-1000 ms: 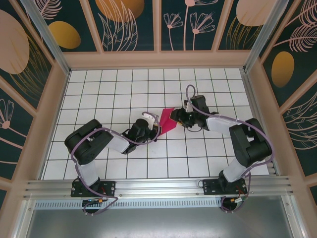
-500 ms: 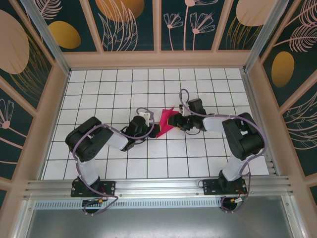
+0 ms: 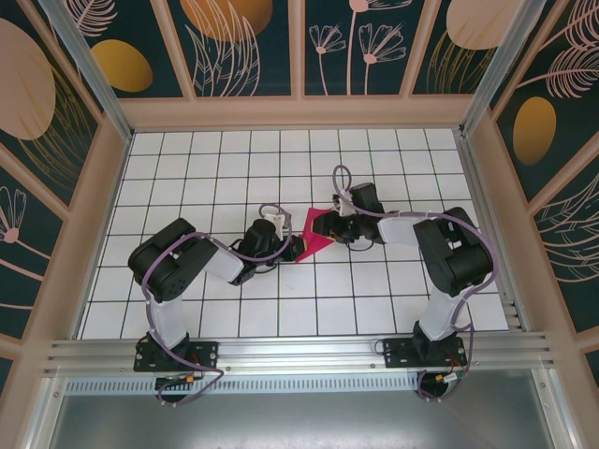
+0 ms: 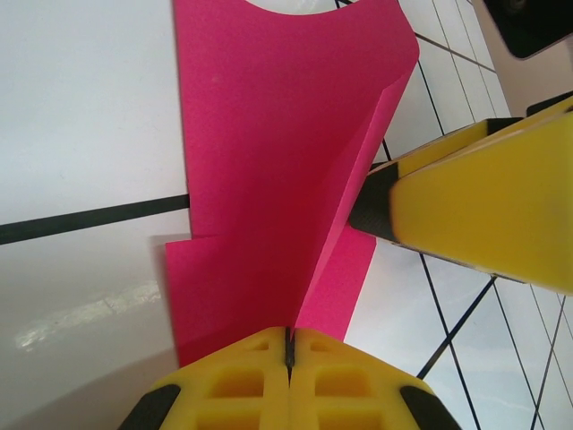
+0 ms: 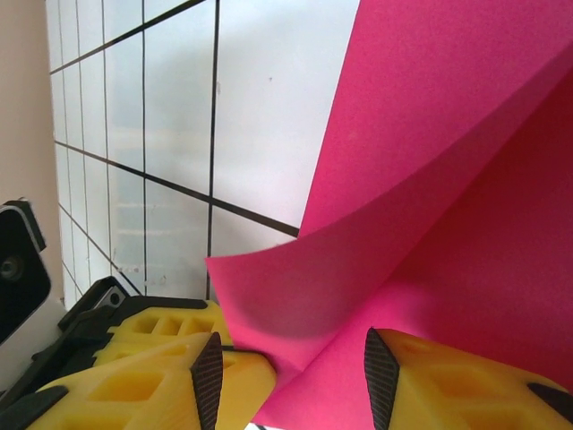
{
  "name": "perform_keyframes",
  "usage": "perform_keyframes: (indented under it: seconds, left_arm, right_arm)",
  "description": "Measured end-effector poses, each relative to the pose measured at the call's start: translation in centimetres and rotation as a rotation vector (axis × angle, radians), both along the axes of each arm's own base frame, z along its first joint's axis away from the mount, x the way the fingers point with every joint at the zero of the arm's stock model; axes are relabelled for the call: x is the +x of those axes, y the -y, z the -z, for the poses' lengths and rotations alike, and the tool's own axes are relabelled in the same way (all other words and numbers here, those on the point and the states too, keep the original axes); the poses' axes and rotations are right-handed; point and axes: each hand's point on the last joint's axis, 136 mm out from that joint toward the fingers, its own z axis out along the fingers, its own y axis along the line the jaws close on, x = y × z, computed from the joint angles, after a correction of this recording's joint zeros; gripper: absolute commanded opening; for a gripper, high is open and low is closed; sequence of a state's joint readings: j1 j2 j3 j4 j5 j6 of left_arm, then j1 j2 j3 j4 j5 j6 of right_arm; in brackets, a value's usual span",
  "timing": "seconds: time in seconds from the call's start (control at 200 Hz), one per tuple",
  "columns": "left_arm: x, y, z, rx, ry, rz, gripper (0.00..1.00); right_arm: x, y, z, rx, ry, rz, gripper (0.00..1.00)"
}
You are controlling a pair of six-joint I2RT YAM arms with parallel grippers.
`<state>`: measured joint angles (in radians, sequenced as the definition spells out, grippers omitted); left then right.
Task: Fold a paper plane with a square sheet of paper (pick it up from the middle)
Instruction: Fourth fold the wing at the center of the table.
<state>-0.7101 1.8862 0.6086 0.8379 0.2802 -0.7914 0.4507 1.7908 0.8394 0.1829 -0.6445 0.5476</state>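
fig. top view. folded pink paper [image 3: 314,234] lies between the two sets of fingertips on the white tiled table [image 3: 187,168]: narrow tip at the left gripper [image 3: 297,249], wide end against the right gripper [image 3: 329,224].

Magenta-pink sheet of paper [image 3: 314,234], partly folded along one long crease, layers curling, mid-table [image 3: 234,168]
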Motion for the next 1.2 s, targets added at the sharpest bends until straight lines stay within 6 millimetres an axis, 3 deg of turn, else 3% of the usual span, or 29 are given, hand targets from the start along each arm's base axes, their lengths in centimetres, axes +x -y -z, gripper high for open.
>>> perform_keyframes:
  seconds: [0.375, 0.686, 0.976, 1.196]
  left_arm:
    - [0.3, 0.1, -0.5, -0.013, 0.019, 0.002, 0.12]
    - [1.1, 1.0, -0.7, -0.017, 0.042, 0.019, 0.28]
    - [1.1, 2.0, -0.6, -0.028, 0.039, 0.065, 0.15]
    - [1.0, 2.0, -0.6, -0.027, 0.043, 0.074, 0.22]
  right_arm:
    - [0.9, 0.2, 1.1, -0.048, -0.001, 0.038, 0.42]
    - [1.0, 0.3, 1.2, -0.057, 0.001, 0.049, 0.43]
    - [1.0, 0.4, 1.3, -0.059, -0.003, 0.049, 0.43]
    - [1.1, 0.6, 1.5, -0.076, -0.006, 0.06, 0.43]
